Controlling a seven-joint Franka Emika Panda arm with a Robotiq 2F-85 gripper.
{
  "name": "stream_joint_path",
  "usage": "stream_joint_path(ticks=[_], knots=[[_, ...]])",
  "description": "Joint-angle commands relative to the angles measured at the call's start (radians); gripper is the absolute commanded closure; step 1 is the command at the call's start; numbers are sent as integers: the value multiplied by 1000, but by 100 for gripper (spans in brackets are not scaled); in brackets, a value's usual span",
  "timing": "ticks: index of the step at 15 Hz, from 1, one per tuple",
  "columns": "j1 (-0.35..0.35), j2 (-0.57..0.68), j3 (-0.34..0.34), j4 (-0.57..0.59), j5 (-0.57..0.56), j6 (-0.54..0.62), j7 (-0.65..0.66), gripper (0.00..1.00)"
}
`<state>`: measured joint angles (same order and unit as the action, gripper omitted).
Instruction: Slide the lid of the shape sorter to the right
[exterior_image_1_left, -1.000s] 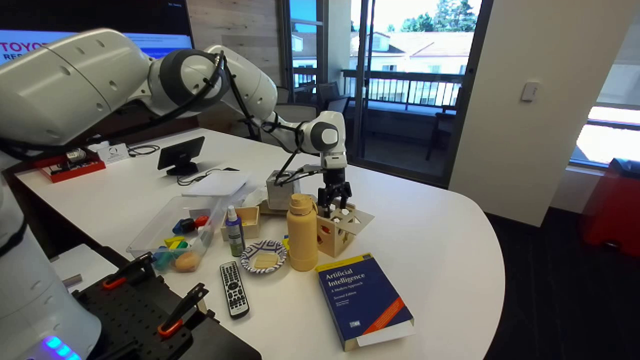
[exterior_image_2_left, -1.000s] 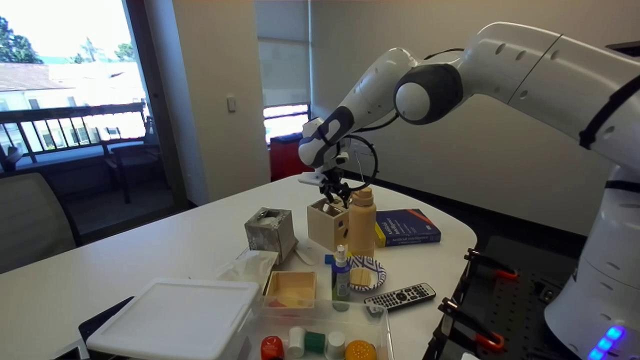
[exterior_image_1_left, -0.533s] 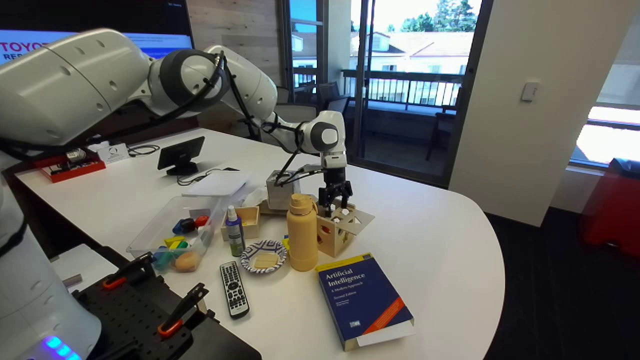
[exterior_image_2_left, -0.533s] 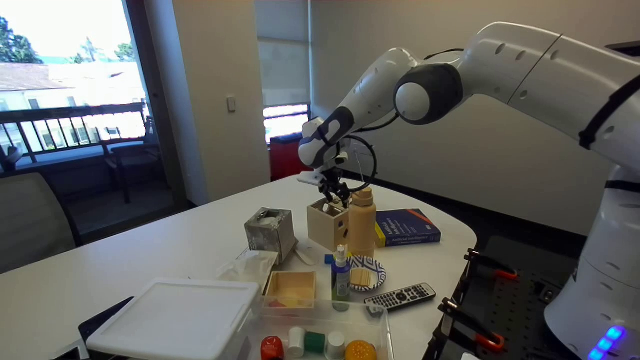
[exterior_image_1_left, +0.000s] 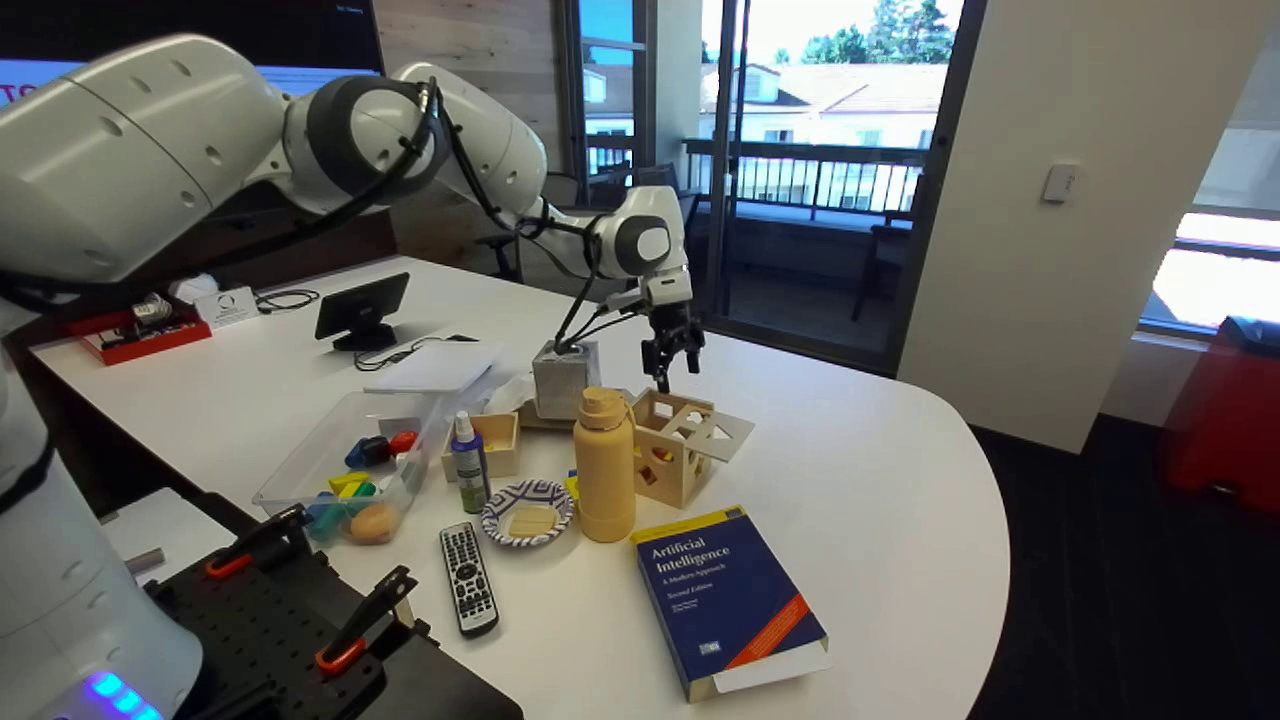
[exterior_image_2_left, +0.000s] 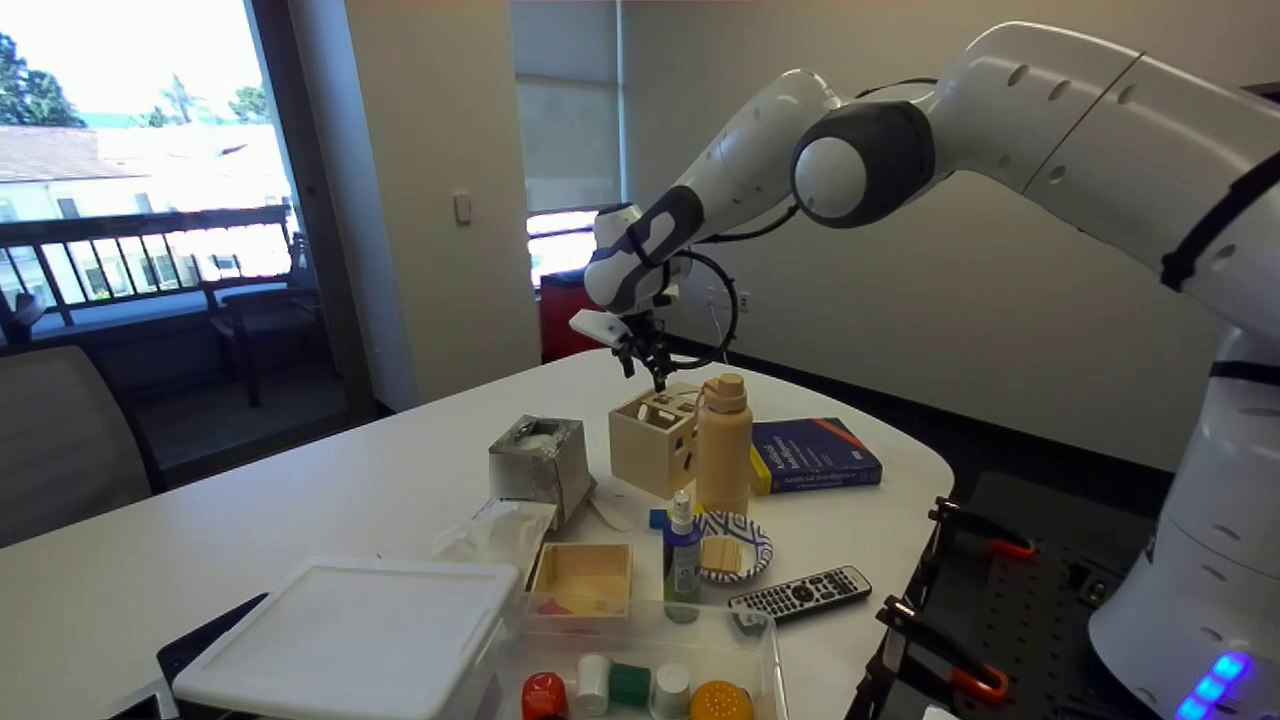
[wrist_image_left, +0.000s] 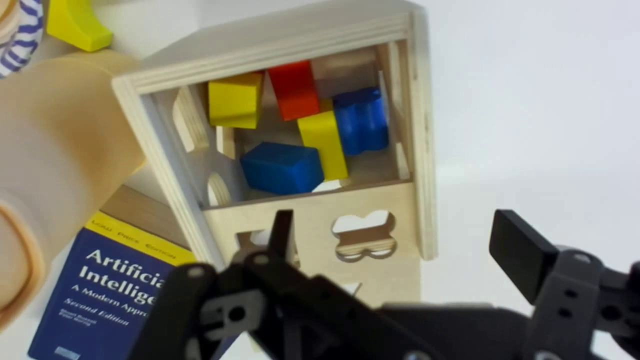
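In an exterior view we look across a white worktop (exterior_image_1_left: 880, 480). By its left corner we see a red tray (exterior_image_1_left: 155, 347), and by the near edge a clear bin (exterior_image_1_left: 310, 460) with bright things (exterior_image_1_left: 403, 442). Then come a black screen (exterior_image_1_left: 360, 306), a remote (exterior_image_1_left: 467, 580), a spray bottle (exterior_image_1_left: 470, 467) and a patterned bowl (exterior_image_1_left: 494, 513). Next we find a tall yellow bottle (exterior_image_1_left: 605, 470). Just beside it, toward the round right edge, sits the shape sorter (exterior_image_1_left: 668, 484). The end effector (exterior_image_1_left: 678, 378) hangs above the shape sorter, and we see it spread wide. The lid (exterior_image_1_left: 737, 436) covers part of the shape sorter's top and sticks out toward the right edge. In the wrist view we peek in at red, yellow and blue blocks (wrist_image_left: 325, 140). Last comes a blue book (exterior_image_1_left: 725, 600) lying flat, well in from the right edge.
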<state>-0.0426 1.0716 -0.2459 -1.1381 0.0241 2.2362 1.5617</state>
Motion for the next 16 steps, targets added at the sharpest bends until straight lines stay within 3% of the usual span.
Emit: stream_joint_path(ticks=[1, 8, 16], knots=[[3, -92, 23, -42, 14, 35, 8, 0], [8, -245, 94, -69, 50, 85, -12, 0], [50, -379, 124, -84, 61, 32, 14, 0]])
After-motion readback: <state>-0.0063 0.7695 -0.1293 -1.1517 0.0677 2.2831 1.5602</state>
